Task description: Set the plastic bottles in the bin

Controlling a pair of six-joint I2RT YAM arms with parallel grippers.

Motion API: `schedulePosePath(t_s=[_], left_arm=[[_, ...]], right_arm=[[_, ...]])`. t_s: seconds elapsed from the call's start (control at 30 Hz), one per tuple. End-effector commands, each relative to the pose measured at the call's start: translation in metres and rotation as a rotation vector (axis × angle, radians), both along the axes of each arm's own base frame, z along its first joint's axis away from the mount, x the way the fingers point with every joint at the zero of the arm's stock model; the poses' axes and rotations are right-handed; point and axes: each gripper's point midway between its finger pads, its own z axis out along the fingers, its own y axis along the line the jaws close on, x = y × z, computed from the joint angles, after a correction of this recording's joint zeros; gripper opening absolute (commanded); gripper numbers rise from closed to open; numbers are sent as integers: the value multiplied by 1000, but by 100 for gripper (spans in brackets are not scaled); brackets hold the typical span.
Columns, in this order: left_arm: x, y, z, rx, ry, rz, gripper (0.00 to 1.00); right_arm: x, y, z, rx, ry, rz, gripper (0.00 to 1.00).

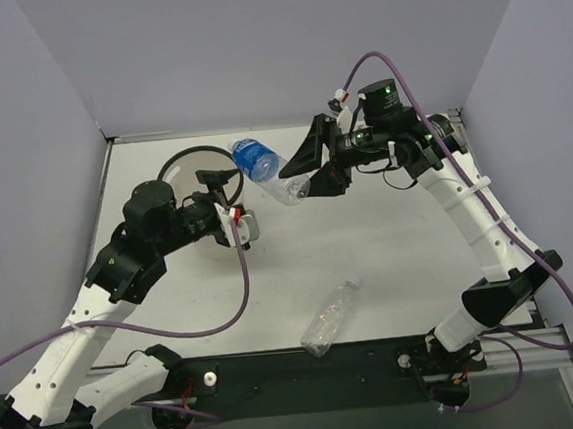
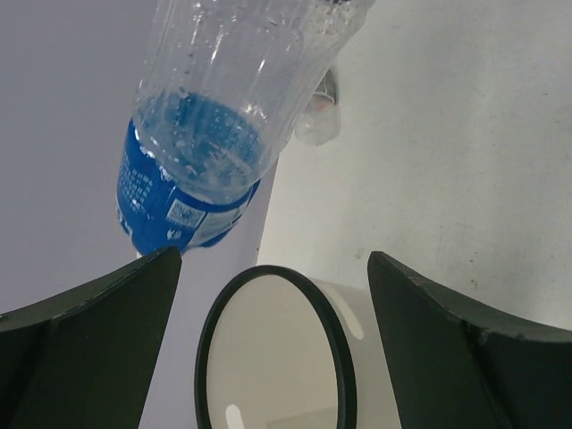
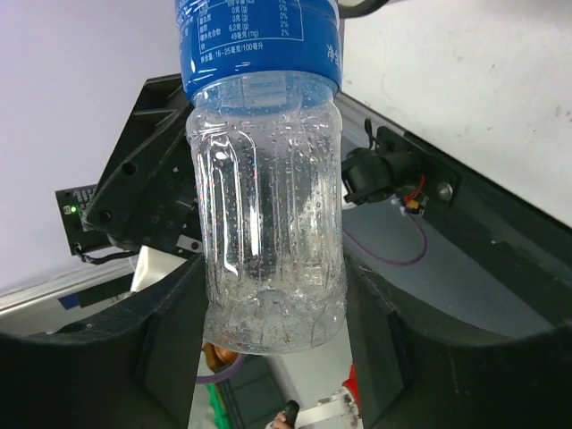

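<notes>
— What surrounds your counter?
— Your white counter (image 1: pixel 390 251) is boxed in by plain, pale lilac-grey walls: a back wall (image 1: pixel 272 45), a left wall (image 1: pixel 21 167) and a right wall (image 1: pixel 546 81).
— And the near edge?
— You see a black rail (image 1: pixel 310 368) running along it. Your light is soft and even, and the shadows are faint.

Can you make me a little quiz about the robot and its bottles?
1. True or false: the right hand is gripping the blue-label bottle.
2. What lies on the table? A) the unlabelled bottle B) a cup C) a spoon
3. Fill in: the left hand is ____ (open or shut).
Key: 1 true; 2 A; 3 open.
</notes>
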Motion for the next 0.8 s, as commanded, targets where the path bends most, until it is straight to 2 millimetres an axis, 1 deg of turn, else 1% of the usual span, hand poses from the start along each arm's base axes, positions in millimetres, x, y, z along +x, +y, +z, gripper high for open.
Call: schedulePosePath(t_s=[0.0,0.03,0.07,0.17,0.33,0.37,0.53,0.6,0.67,0.77], left_arm=[[-7,-21,44,34,-219,-112,97],[-7,-23,44,35,-230,-113,97],[-3,-23,52,25,-275,-96,97],[-6,-26,64,1,-320,-102,97],[-14,-39,67,3,-349,-143,97],[-14,-40,70,-1,-368,-145,97],[-14,-51,62,30,-352,-178,96],[-13,-52,61,38,-357,-180,96],[-12,-55,52,66,-343,-196,95],[-10,-56,46,78,-344,-193,94]], right_arm=[[-33,-6,20,64,73,39,34],[-34,-7,20,66,83,36,34],[-36,-8,19,66,100,34,34],[-42,-10,12,59,136,27,34],[-51,-11,9,60,168,33,34],[-54,-11,9,61,175,40,34],[-60,-12,14,71,177,42,34],[-63,-13,15,75,179,37,34],[-63,-14,16,76,179,33,34],[-66,-15,14,74,191,29,34]])
